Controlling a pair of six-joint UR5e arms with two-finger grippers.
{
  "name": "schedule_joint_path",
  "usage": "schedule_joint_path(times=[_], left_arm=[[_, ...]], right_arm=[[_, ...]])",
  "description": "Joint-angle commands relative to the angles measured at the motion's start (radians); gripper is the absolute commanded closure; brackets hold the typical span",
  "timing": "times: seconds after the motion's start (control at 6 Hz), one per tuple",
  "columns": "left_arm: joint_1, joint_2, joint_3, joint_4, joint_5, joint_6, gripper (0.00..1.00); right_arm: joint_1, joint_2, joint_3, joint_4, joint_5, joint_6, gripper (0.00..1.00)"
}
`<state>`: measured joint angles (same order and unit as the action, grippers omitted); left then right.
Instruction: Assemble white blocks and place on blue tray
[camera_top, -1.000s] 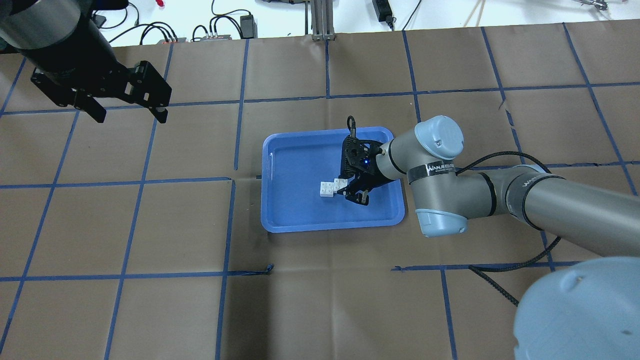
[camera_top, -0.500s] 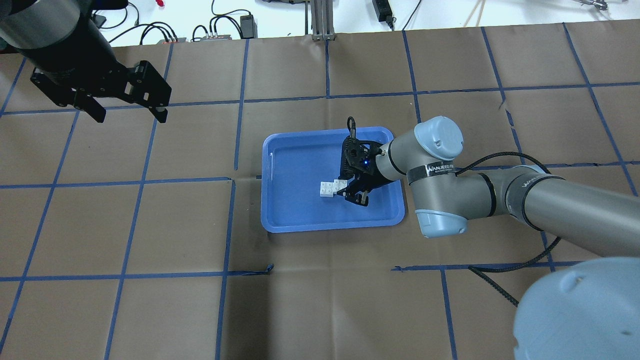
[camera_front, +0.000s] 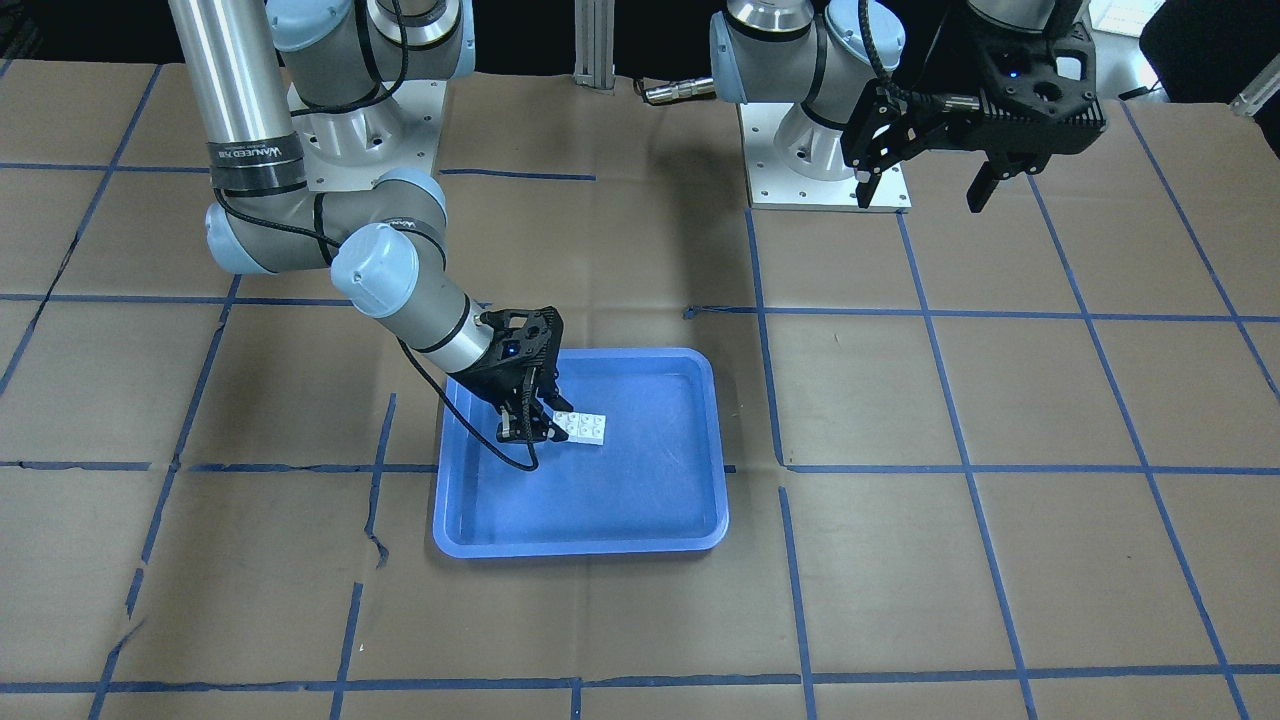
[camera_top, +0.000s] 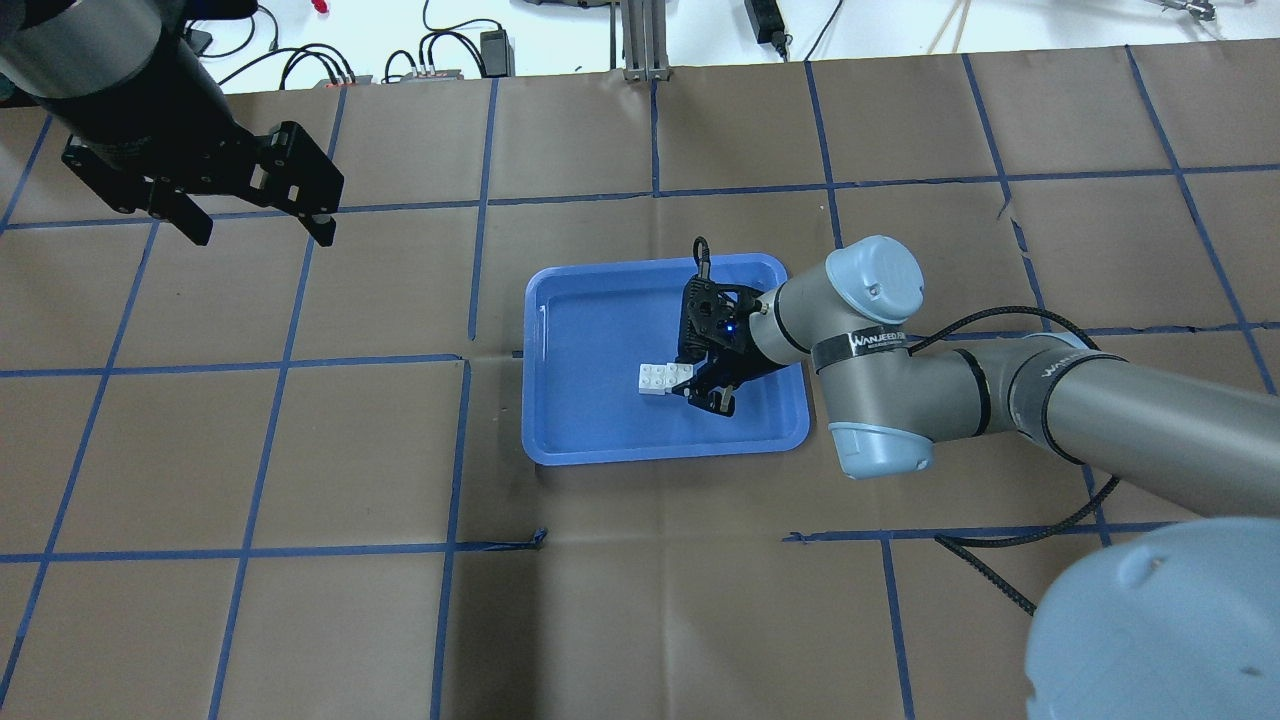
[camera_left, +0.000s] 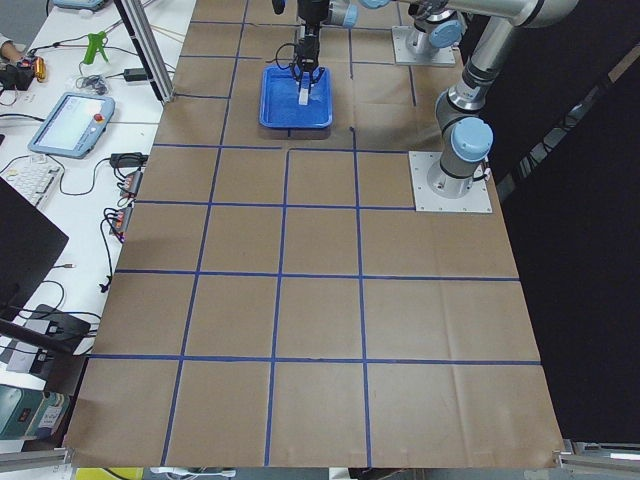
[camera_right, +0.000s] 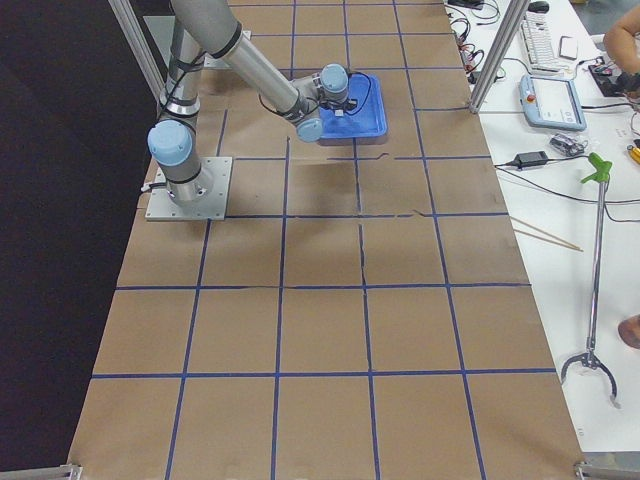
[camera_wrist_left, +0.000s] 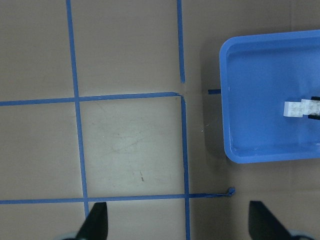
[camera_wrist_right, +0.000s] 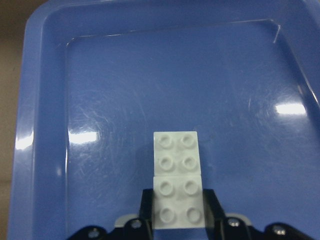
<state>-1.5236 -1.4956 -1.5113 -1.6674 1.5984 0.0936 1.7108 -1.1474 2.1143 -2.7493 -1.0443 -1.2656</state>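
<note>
Two blocks (camera_front: 580, 427) touching in a row, middle of tray (camera_front: 620, 510), right gripper (camera_front: 522, 432) at their left end | overhead: left gripper (camera_top: 262, 232) wide open, empty, upper left | right wrist: fingers (camera_wrist_right: 146, 207) clamp near block, bottom centre | judgement: confirm blocks sit flat in tray, open slowly, lift straight up.

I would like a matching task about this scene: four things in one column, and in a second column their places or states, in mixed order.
Things:
1. white blocks
2. blue tray
3. left gripper
4. right gripper

Places or states:
A. open, above the table, away from the tray
B. rests on the brown paper
C. side by side, touching, on the tray floor
D. shut on the sides of one block

Pairs: 1-C, 2-B, 3-A, 4-D
</note>
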Motion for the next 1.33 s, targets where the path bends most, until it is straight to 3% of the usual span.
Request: schedule_joint_path(times=[0.0, 1.17], left_arm=[[0.0, 0.0, -0.001, 0.0, 0.0, 0.0, 0.01], [0.0, 0.0, -0.001, 0.0, 0.0, 0.0, 0.01]], right_arm=[[0.003, 0.0, 0.006, 0.0, 0.0, 0.0, 0.77], [0.003, 0.002, 0.004, -0.012, 0.003, 0.02, 0.77]])
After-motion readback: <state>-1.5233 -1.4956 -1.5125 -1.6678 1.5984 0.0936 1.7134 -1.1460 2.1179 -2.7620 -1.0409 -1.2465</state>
